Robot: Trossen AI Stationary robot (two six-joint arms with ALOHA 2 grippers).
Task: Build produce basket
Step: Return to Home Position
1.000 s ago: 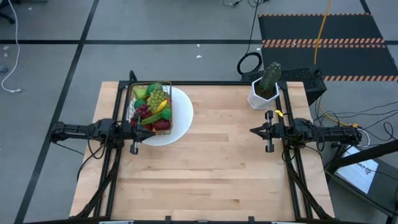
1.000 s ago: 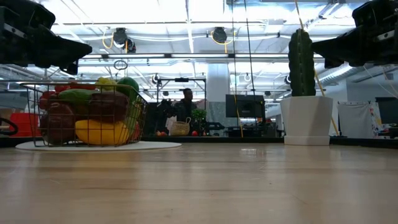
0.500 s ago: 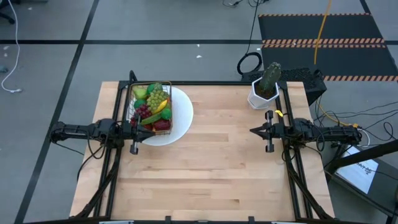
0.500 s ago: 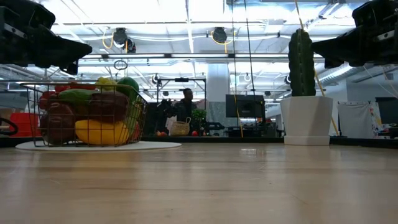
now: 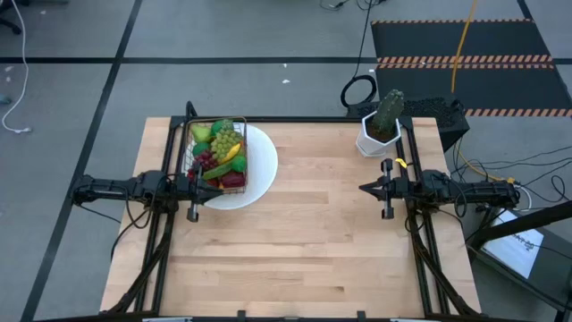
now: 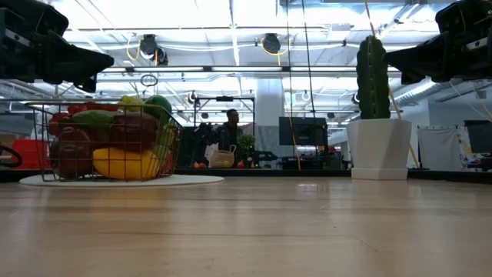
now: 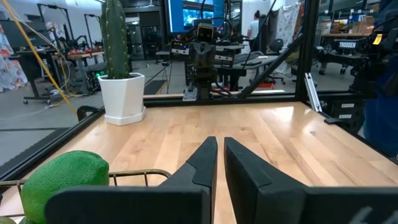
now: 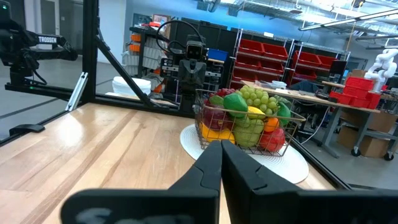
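Nothing moved: L claw beside full wire basket, R claw well apart, both stayed together, empty; job prob. done

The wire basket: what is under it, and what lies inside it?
The basket stands on a white plate. Inside show green grapes, a banana and red fruit on top; whatever lies beneath them is covered.

White plate sits near the far-left corner of the table. Cactus upright in white pot, far-right corner. Person in the room behind.
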